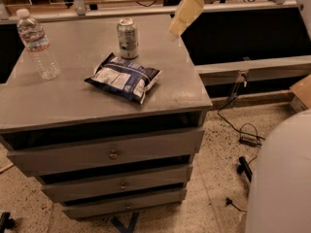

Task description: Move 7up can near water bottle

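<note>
The 7up can [127,38] stands upright at the back middle of the grey cabinet top [63,101]. The water bottle [38,44] stands upright at the back left, well apart from the can. My gripper [183,16] hangs in the air above the cabinet's back right edge, to the right of the can and higher than it. It holds nothing that I can see.
A dark blue-and-white snack bag [124,76] lies just in front of the can. The cabinet has three drawers [112,154]. Cables [243,130] lie on the speckled floor at the right. A pale rounded robot part [282,178] fills the lower right corner.
</note>
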